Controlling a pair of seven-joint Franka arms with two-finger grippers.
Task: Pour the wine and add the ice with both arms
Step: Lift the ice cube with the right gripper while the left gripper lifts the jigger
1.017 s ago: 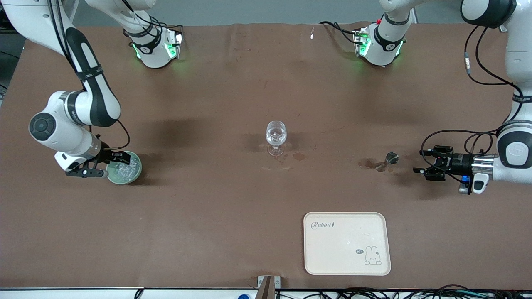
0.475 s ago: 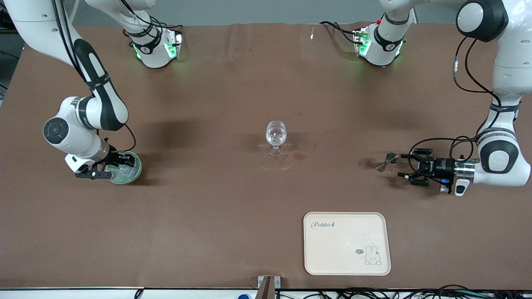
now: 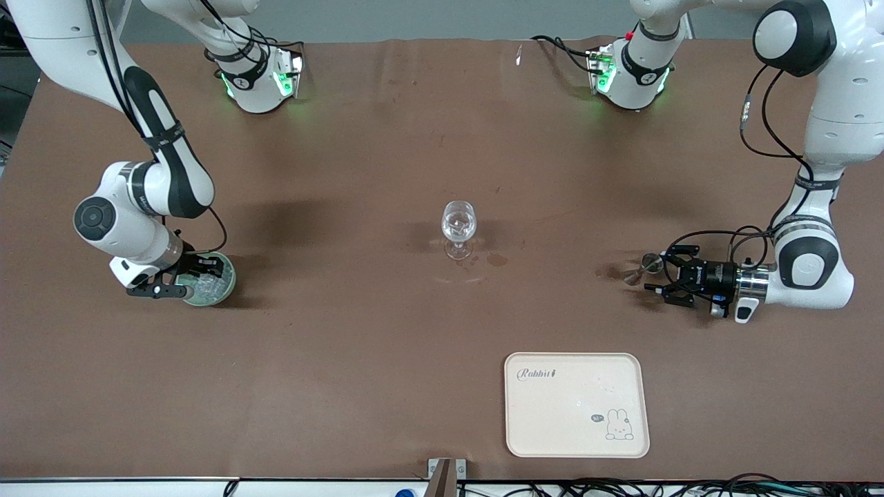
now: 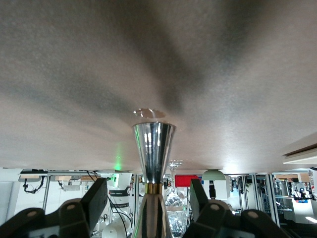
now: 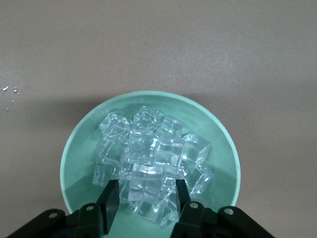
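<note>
The jigger (image 3: pixel 642 268) is standing on the worktop (image 3: pixel 387 345) toward the left arm's end, level with the wine glass (image 3: pixel 458 228) at mid-table. The left end effector (image 3: pixel 661 277), lying horizontal, is straddling it with fingers (image 4: pixel 94 201) open, apparently for a grasp; closing comes next. The ice (image 5: pixel 151 161) is heaped in the green bowl (image 3: pixel 224 284) toward the right arm's end, where the right end effector (image 5: pixel 143 196), pointing downward, is bracketing one cube, open.

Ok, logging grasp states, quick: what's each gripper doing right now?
Left gripper: open, fingers either side of the jigger, not clamped.
Right gripper: open, astride an ice cube in the bowl.
</note>
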